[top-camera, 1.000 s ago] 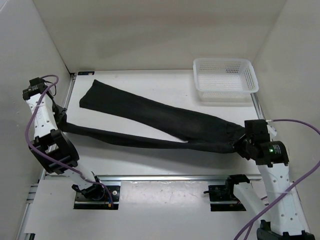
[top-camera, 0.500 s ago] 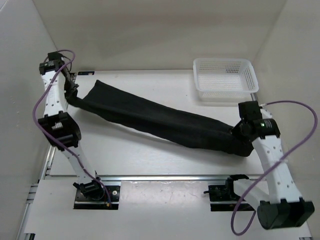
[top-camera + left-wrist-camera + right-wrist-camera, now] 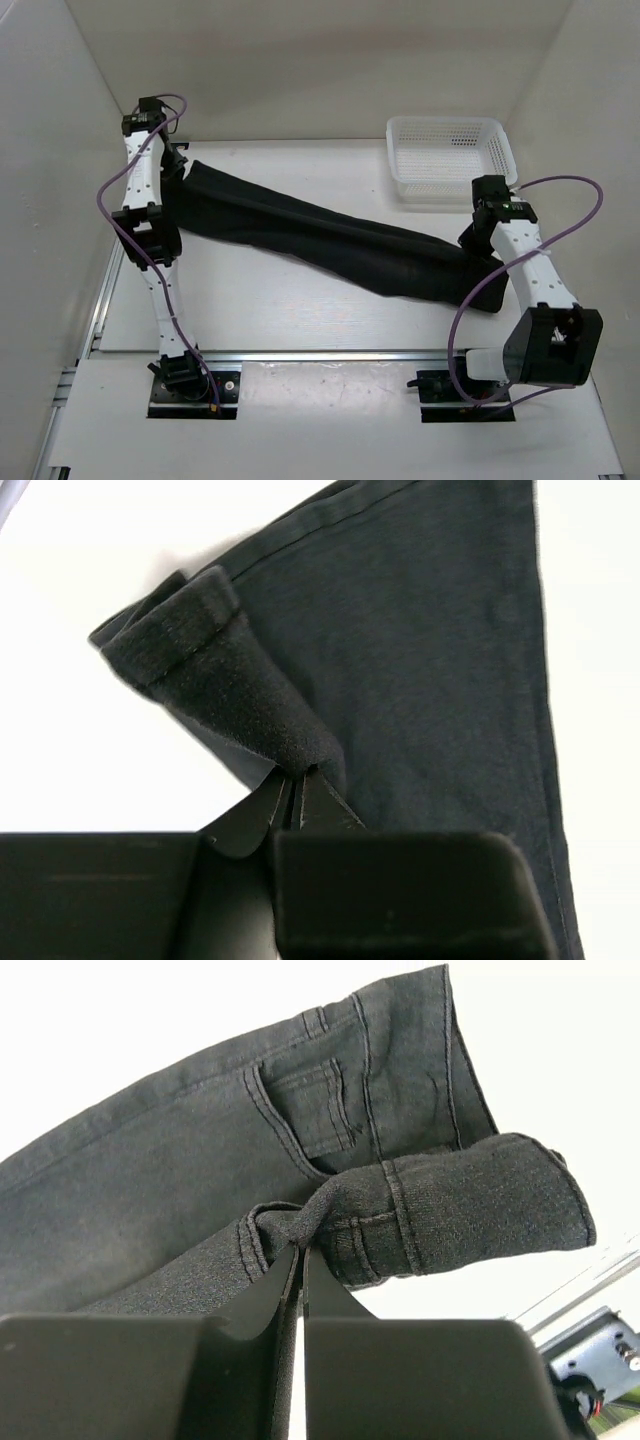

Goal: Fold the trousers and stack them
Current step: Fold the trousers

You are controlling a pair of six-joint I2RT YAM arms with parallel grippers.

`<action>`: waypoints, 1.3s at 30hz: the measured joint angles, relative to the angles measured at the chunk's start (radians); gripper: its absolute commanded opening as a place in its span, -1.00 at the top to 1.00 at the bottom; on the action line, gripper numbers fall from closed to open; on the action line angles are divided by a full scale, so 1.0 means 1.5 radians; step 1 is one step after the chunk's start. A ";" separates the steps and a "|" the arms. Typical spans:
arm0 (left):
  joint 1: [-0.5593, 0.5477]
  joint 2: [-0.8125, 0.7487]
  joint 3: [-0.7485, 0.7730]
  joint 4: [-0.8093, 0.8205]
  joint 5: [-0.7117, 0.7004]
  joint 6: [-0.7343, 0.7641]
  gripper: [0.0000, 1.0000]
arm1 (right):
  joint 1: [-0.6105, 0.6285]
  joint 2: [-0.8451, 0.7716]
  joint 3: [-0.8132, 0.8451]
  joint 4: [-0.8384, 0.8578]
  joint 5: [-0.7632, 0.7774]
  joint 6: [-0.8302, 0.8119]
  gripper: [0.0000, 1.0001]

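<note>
The black trousers [image 3: 330,240] lie as one long band across the table, one leg laid over the other, running from the far left to the right middle. My left gripper [image 3: 172,172] is shut on the leg hem at the far left end; the left wrist view shows the hem cloth [image 3: 230,670] pinched between my closed fingertips [image 3: 297,782]. My right gripper [image 3: 478,238] is shut on the waistband at the right end; the right wrist view shows the waistband [image 3: 440,1210] and a front pocket [image 3: 300,1100] just beyond the closed gripper [image 3: 302,1248].
A white mesh basket [image 3: 450,158] stands at the back right, close behind my right arm. White walls enclose the table on the left, back and right. A metal rail [image 3: 320,355] runs along the table's near edge.
Both arms have swung toward the back of the table, carrying the near leg up and over onto the far leg. The two spread legs now lie as one band.
</note>
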 measured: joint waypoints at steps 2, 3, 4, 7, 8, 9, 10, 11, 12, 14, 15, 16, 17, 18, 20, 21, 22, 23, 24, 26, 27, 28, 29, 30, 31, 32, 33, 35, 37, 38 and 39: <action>-0.009 0.006 0.012 0.011 -0.001 0.005 0.79 | -0.005 0.025 0.015 0.006 0.001 -0.010 1.00; -0.013 0.008 0.018 0.018 -0.002 0.008 0.79 | -0.007 0.039 0.025 0.008 0.003 -0.014 1.00; -0.017 0.009 0.020 0.026 -0.004 0.010 0.79 | -0.008 0.052 0.034 0.011 0.006 -0.016 1.00; -0.022 0.010 0.022 0.041 -0.007 0.010 0.79 | -0.011 0.085 0.052 0.021 0.011 -0.023 1.00; -0.023 0.010 0.022 0.046 -0.007 0.010 0.79 | -0.012 0.094 0.058 0.025 0.012 -0.026 1.00; -0.024 0.010 0.019 0.052 -0.007 0.009 0.79 | -0.013 0.100 0.061 0.027 0.012 -0.028 1.00; -0.025 0.010 0.017 0.059 -0.007 0.009 0.79 | -0.013 0.107 0.065 0.027 0.012 -0.030 1.00; -0.025 0.010 0.016 0.064 -0.007 0.009 0.79 | -0.013 0.113 0.069 0.028 0.013 -0.031 1.00; -0.026 0.011 0.016 0.068 -0.006 0.009 0.79 | -0.013 0.119 0.073 0.029 0.013 -0.032 1.00; -0.026 0.015 0.028 0.070 0.000 0.009 0.79 | -0.014 0.136 0.084 0.030 0.018 -0.033 1.00; -0.026 0.019 0.038 0.070 0.003 0.009 0.79 | -0.014 0.144 0.089 0.033 0.019 -0.033 1.00; -0.027 0.023 0.048 0.072 0.008 0.008 0.79 | -0.014 0.155 0.094 0.037 0.021 -0.033 1.00; -0.027 0.025 0.054 0.078 0.012 0.008 0.79 | -0.014 0.164 0.099 0.040 0.023 -0.033 1.00; -0.028 0.025 0.055 0.084 0.016 0.008 0.79 | -0.014 0.175 0.105 0.041 0.025 -0.033 1.00; -0.030 0.025 0.058 0.096 0.021 0.008 0.79 | -0.016 0.196 0.117 0.045 0.028 -0.034 1.00; -0.031 0.025 0.059 0.103 0.025 0.008 0.77 | -0.017 0.205 0.123 0.047 0.030 -0.036 0.96; -0.032 0.026 0.059 0.111 0.029 0.007 0.44 | -0.019 0.214 0.129 0.049 0.030 -0.037 0.80; -0.033 0.032 0.067 0.118 0.035 0.008 0.22 | -0.020 0.223 0.134 0.054 0.031 -0.040 0.54; -0.034 0.040 0.078 0.130 0.038 0.009 0.08 | -0.021 0.232 0.140 0.059 0.037 -0.046 -0.16; -0.034 0.063 0.102 0.161 0.050 0.006 -0.27 | -0.025 0.247 0.153 0.066 0.046 -0.052 -0.58; -0.033 0.071 0.107 0.172 0.057 0.006 -0.69 | -0.028 0.255 0.160 0.069 0.048 -0.056 -0.79; -0.032 0.078 0.107 0.181 0.063 0.007 -0.97 | -0.030 0.259 0.164 0.076 0.048 -0.059 -0.86; -0.031 0.082 0.106 0.186 0.067 0.005 -1.00 | -0.030 0.260 0.166 0.079 0.047 -0.062 -0.89; -0.030 0.084 0.101 0.190 0.069 0.006 -1.00 | -0.032 0.259 0.166 0.081 0.045 -0.064 -0.89; -0.030 0.083 0.090 0.194 0.069 0.008 -1.00 | -0.033 0.256 0.166 0.081 0.044 -0.066 -0.91; -0.030 0.077 0.077 0.197 0.068 0.012 -1.00 | -0.033 0.253 0.165 0.080 0.042 -0.067 -0.91; -0.029 0.070 0.059 0.200 0.068 0.018 -1.00 | -0.033 0.246 0.163 0.080 0.040 -0.069 -0.91; -0.024 0.039 -0.001 0.204 0.064 0.033 -0.71 | -0.033 0.220 0.147 0.082 0.039 -0.074 -0.77; -0.016 -0.007 -0.073 0.205 0.063 0.044 0.19 | -0.034 0.180 0.122 0.077 0.028 -0.080 -0.51; -0.010 -0.033 -0.112 0.204 0.062 0.053 0.67 | -0.035 0.154 0.106 0.074 0.018 -0.083 -0.05; -0.003 -0.058 -0.145 0.202 0.059 0.060 0.80 | -0.038 0.126 0.086 0.073 0.004 -0.087 0.17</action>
